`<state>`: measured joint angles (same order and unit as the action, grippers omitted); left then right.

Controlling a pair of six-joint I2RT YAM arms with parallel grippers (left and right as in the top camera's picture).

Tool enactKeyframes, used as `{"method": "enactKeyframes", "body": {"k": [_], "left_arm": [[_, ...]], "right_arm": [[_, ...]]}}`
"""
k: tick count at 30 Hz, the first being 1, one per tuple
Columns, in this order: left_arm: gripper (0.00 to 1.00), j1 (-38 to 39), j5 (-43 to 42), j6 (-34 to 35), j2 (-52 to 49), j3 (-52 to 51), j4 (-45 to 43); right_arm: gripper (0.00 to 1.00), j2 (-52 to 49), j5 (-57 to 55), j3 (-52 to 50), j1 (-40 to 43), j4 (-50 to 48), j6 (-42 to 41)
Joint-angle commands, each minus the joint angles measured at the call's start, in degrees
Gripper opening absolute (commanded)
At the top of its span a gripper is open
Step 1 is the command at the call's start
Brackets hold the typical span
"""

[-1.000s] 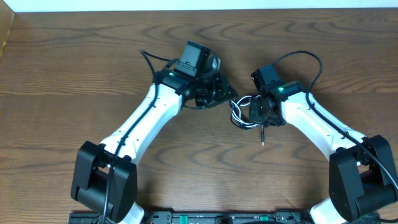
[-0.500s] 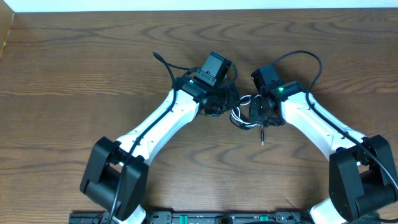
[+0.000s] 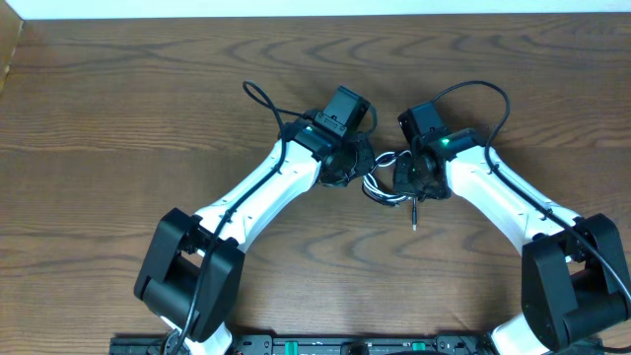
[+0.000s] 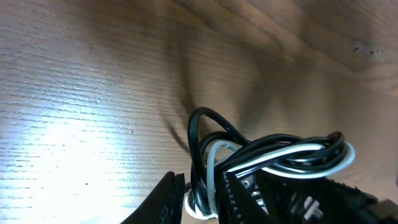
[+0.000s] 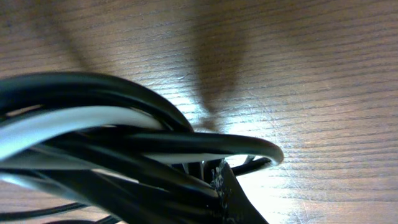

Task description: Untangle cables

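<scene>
The cables (image 3: pixel 379 187), one black and one white, lie in a small tangled bundle at mid-table between my two grippers. One black plug end (image 3: pixel 413 223) sticks out toward the front. My left gripper (image 3: pixel 357 166) touches the bundle's left side. In the left wrist view its fingers (image 4: pixel 166 198) are closed in round a black and a white strand (image 4: pixel 292 155) of a standing loop. My right gripper (image 3: pixel 404 179) is shut on the bundle's right side. In the right wrist view the cables (image 5: pixel 93 124) fill the lower left of the frame and hide all but one finger (image 5: pixel 231 196).
The wooden table (image 3: pixel 118 118) runs to a white strip at the far edge. Thick black arm cables (image 3: pixel 258 99) loop up behind the left wrist and the right wrist (image 3: pixel 485 91). Both arm bases stand at the front edge.
My left arm has come down to the bundle, and its jaws have narrowed round a loop. The right arm and the bundle have barely moved.
</scene>
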<state>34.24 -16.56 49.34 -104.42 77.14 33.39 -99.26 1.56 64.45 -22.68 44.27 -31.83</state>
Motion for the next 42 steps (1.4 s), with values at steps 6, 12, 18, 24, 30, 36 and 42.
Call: {"method": "enactKeyframes", "body": {"k": [6,12,18,24,30,36,42], "left_arm": [[0.09,0.7,2.5,1.4,-4.6,-0.3,-0.1],[0.08,1.0,2.7,1.9,-5.2,-0.3,-0.1],[0.08,2.1,2.9,1.9,-9.0,-0.4,0.3],[0.08,2.2,3.7,1.8,-11.6,-0.4,3.2],[0.09,4.8,3.7,1.8,-13.5,-0.4,3.6],[0.07,5.1,3.5,-0.6,-13.4,-0.4,3.6],[0.07,0.5,-5.6,-7.7,-9.4,-0.3,3.6]], "right_arm": [[0.01,0.3,0.2,0.3,0.2,0.5,0.2],[0.01,0.3,1.3,0.3,0.2,0.6,0.2],[0.01,-1.2,2.6,0.3,0.1,-0.1,0.2],[0.01,-4.1,3.4,0.3,0.1,-1.4,0.2],[0.01,-5.6,3.6,0.3,0.1,-1.9,0.2],[0.01,-5.6,3.6,0.3,0.3,-2.2,0.2],[0.01,-5.6,4.3,0.3,1.9,-2.2,0.2]]}}
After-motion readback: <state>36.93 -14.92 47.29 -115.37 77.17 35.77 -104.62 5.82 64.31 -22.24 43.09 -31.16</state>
